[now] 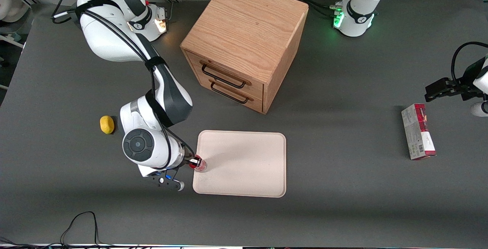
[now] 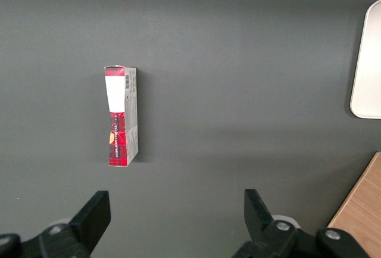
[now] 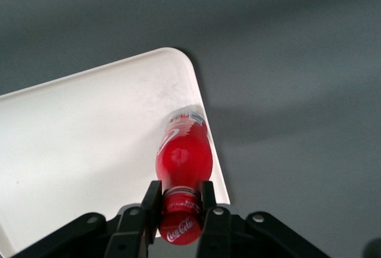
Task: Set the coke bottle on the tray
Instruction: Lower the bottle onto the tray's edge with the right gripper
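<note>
Gripper: gripper (image 3: pixel 179 207) at the tray's edge nearest the working arm, fingers (image 3: pixel 151 203) pinching the bottle's neck
Coke bottle: coke bottle (image 3: pixel 183 157) held, base over the tray (image 3: pixel 83 139) just inside its rim
Counter: lemon (image 1: pixel 107 124) nearby

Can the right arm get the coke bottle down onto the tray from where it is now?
Probably yes. The gripper is shut on the coke bottle at its neck, already just inside the tray edge toward the working arm's end. The tray surface there is bare.
</note>
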